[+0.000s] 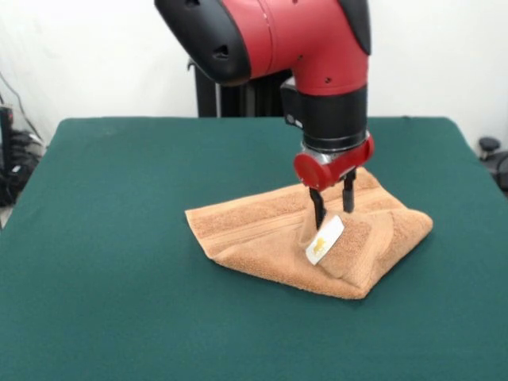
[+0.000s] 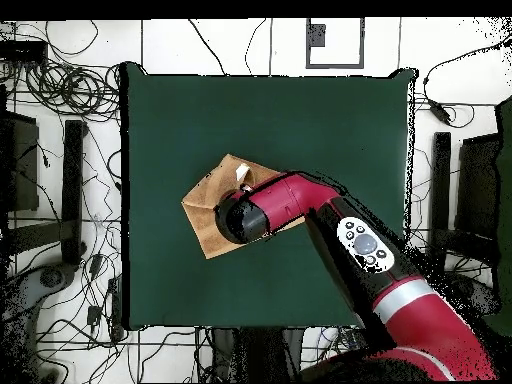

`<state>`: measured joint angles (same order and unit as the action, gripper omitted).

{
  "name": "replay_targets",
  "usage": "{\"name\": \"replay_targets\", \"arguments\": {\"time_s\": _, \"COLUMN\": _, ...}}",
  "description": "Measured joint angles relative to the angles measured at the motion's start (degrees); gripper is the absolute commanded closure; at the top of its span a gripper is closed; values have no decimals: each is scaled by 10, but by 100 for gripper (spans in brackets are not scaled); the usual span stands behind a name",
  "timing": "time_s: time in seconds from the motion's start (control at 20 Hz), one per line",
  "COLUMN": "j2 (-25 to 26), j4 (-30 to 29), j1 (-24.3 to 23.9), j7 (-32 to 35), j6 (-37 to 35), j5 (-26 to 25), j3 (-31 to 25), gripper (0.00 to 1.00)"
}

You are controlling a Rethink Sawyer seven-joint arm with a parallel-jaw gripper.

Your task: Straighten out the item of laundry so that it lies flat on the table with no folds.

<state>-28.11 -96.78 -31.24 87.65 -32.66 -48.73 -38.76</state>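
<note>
The orange-tan towel (image 1: 254, 230) lies rumpled a little right of the middle of the green table (image 1: 111, 206). Its right part is folded over into a thick ridge, with the white label (image 1: 325, 239) showing on the fold. My gripper (image 1: 333, 209) stands straight down over that fold, its two black fingers apart, tips at the cloth beside the label. Nothing is lifted. In the overhead view the towel (image 2: 205, 215) pokes out left of the arm's wrist, which hides the gripper; the label (image 2: 241, 175) shows on the towel's upper part, just above the wrist.
The red arm (image 2: 330, 215) reaches across the table from the lower right in the overhead view. Cables and black stands (image 2: 72, 180) lie on the floor round the table. The black pedestal (image 1: 238, 99) stands behind the table's far edge.
</note>
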Motion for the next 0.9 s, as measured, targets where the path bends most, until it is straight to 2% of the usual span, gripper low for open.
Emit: {"name": "replay_targets", "arguments": {"time_s": 0.9, "j2": 38, "j4": 1, "j1": 4, "j7": 0, "j6": 42, "j5": -29, "j3": 0, "gripper": 0}}
